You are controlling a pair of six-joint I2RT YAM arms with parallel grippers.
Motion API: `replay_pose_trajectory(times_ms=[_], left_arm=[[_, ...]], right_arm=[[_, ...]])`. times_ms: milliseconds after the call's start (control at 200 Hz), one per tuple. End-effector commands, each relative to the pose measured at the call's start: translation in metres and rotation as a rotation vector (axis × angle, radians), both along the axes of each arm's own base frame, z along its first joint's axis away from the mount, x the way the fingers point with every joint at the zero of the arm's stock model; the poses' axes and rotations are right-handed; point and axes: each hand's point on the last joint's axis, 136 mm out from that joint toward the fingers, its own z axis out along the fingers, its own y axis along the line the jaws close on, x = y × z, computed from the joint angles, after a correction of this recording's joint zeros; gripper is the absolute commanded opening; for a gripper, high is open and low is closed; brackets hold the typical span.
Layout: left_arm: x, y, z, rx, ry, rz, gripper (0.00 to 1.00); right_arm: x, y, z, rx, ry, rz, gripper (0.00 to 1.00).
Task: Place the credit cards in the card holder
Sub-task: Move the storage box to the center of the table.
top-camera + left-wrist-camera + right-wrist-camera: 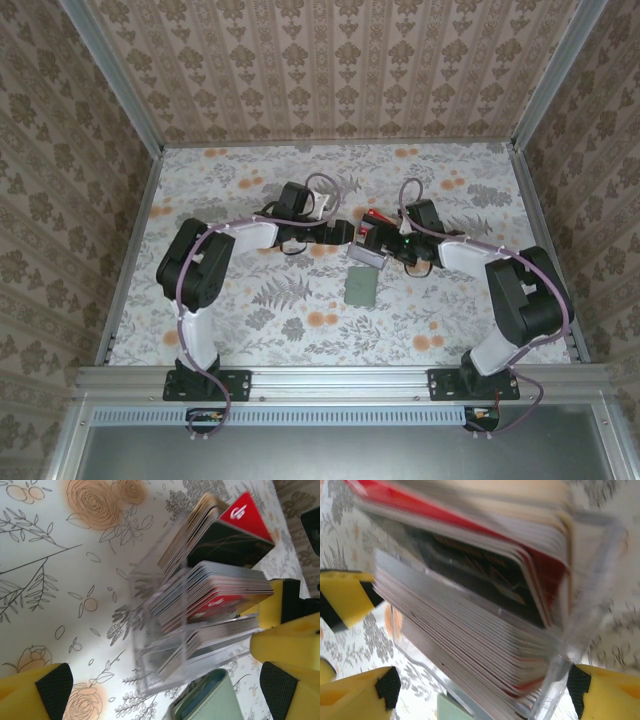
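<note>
Evidently little is done: the cards [215, 597] stand stacked in a clear box [141, 630], and the holder [361, 288] lies at six o'clock of it. Left gripper [165, 682] gapes empty; right gripper [482, 690] straddles the box, grip unclear

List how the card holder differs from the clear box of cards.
The clear box is see-through plastic; the card holder is opaque grey-green. The clear box stands up with walls and compartments; the card holder lies flat and thin. The clear box is packed with credit cards on edge; whether the card holder has any inside I cannot tell. Both rest on the floral table.
</note>
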Motion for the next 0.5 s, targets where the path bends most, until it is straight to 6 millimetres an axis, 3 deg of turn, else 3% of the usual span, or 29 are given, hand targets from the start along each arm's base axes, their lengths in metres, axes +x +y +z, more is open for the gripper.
replay_pose_trajectory(times_ms=[0, 115, 265, 455, 495], left_arm=[[0.006, -0.006, 0.017, -0.078, -0.01, 0.013, 1.0], [0.005, -0.002, 0.018, -0.067, -0.017, 0.026, 1.0], [0.006, 0.01, 0.019, -0.064, -0.009, 0.057, 1.0], [0.02, 0.059, 0.02, -0.04, -0.024, 0.213, 1.0], [0.029, 0.08, 0.021, -0.036, -0.025, 0.268, 1.0]], right_arm=[[0.029, 0.008, 0.016, -0.034, -0.095, 0.038, 0.89], [0.046, 0.014, 0.011, -0.045, -0.098, 0.069, 0.89], [0.053, 0.027, 0.002, -0.006, -0.066, 0.109, 0.88], [0.045, 0.015, 0.016, -0.107, -0.068, 0.136, 0.89], [0.039, 0.006, 0.021, -0.16, -0.069, 0.132, 0.89]])
